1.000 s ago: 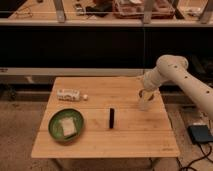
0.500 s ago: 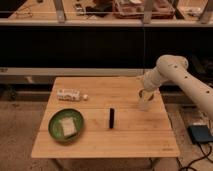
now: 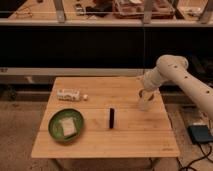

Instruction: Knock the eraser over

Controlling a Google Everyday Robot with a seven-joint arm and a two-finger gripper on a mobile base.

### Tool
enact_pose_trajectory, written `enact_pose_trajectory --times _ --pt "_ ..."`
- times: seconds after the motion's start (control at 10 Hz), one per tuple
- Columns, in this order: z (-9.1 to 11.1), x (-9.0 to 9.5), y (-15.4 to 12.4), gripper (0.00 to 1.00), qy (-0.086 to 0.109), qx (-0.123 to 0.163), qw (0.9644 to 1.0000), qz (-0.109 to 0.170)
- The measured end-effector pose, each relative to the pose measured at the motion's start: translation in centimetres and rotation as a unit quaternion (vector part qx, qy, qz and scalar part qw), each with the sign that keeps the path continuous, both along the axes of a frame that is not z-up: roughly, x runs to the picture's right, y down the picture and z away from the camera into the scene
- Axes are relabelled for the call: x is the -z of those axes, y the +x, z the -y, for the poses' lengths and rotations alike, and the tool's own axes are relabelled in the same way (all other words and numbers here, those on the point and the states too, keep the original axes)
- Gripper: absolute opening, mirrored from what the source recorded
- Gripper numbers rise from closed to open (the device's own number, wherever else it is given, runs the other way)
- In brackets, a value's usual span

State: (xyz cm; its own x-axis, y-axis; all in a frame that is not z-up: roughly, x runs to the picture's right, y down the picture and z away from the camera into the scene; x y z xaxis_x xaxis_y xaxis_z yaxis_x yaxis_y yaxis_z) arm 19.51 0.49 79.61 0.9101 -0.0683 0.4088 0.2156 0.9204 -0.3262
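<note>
The eraser is a small thin black slab standing upright on its edge near the middle of the wooden table. My gripper hangs at the end of the white arm over the table's right side, well above the tabletop. It is well to the right of the eraser and a little farther back, not touching it.
A green plate with a pale square item on it sits at the front left. A white bottle with a label lies on its side at the back left. A dark shelf unit stands behind the table. A blue-grey box is on the floor at right.
</note>
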Motion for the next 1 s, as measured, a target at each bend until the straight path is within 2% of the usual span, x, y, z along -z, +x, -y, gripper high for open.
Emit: enact_pose_trajectory --times 0.5,0.6,0.9,1.0 --pt "0.0 0.1 0.0 0.76 -0.002 0.0 1.0 0.001" --pt "0.2 0.8 -0.5 0.76 -0.006 0.006 0.9999 0.012" --pt "-1.2 4.4 -3.5 0.76 -0.026 0.024 0.9958 0.085" --pt "-3.4 5.5 -3.9 0.69 -0.033 0.028 0.9927 0.112"
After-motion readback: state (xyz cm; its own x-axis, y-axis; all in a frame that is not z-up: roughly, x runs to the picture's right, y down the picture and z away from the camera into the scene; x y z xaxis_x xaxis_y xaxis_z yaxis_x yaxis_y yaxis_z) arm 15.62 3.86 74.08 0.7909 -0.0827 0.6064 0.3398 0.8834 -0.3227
